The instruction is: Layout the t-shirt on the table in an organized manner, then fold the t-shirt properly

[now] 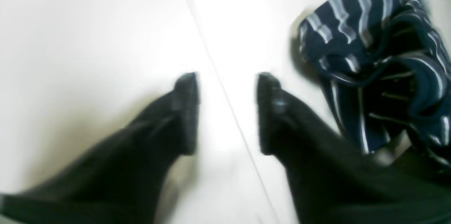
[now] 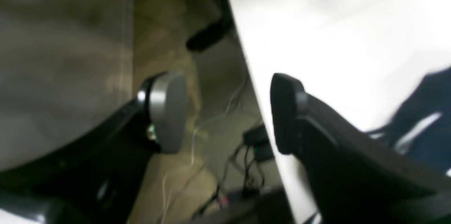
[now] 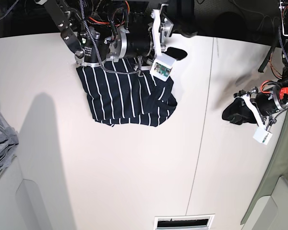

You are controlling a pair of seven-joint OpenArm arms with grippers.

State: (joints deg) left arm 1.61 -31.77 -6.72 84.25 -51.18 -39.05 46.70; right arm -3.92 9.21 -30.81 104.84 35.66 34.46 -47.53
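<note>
The t-shirt [image 3: 120, 100] lies crumpled on the table [image 3: 110, 182] near its far edge, dark navy with thin white stripes. My right gripper [image 3: 175, 51] hovers at the shirt's far right corner, open, its fingers [image 2: 287, 114] straddling the table edge with nothing between them; the t-shirt [image 2: 419, 125] shows at lower right of that wrist view. My left gripper [image 3: 230, 114] is to the right of the table seam [image 3: 201, 134], apart from the shirt. It stands open [image 1: 227, 111] and empty over the seam, with the bunched t-shirt [image 1: 380, 58] up to the right. Both wrist views are blurred.
A plain grey cloth [image 3: 0, 139] hangs at the table's left edge. A white slotted panel [image 3: 182, 222] sits at the near edge. Beyond the far edge [image 2: 246, 76] lies the floor with cables [image 2: 246, 153]. Arm bases and wiring crowd the back [image 3: 115, 28].
</note>
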